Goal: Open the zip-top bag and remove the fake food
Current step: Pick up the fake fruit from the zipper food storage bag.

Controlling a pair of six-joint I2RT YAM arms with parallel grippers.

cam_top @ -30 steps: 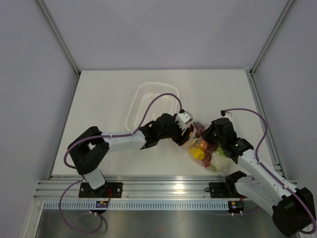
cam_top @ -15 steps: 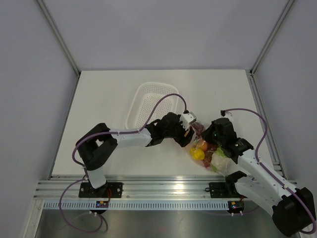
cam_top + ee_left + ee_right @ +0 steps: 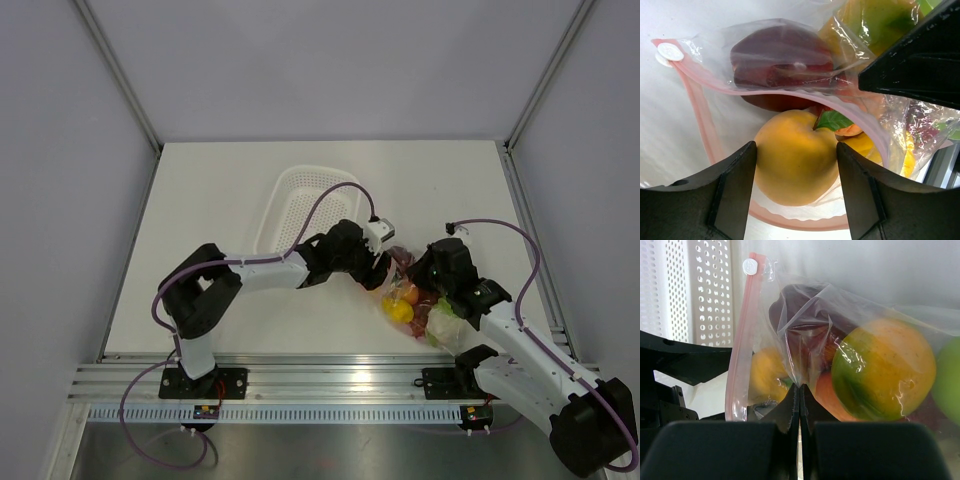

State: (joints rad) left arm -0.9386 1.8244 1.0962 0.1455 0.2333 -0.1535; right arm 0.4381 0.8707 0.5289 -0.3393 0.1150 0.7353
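The zip-top bag [image 3: 415, 300] lies between the two grippers, its pinkish zip strip [image 3: 700, 115] parted into an open mouth. My left gripper [image 3: 796, 150] is inside that mouth, its fingers against both sides of a yellow-orange fruit [image 3: 795, 170]. A dark red piece [image 3: 782, 55] lies behind it under the plastic. My right gripper [image 3: 800, 387] is shut on a fold of the bag's plastic [image 3: 805, 305], beside a green-orange fruit [image 3: 885, 370]. In the top view the left gripper [image 3: 385, 262] is at the bag's left end and the right gripper [image 3: 425, 280] is over its middle.
The white perforated basket [image 3: 305, 205] stands just behind the left arm and shows in the right wrist view [image 3: 690, 290]. The table's near edge and metal rail [image 3: 320, 375] lie close in front of the bag.
My left arm has moved only slightly and its gripper is a little lower at the bag's mouth. The right arm and the bag have stayed in place.
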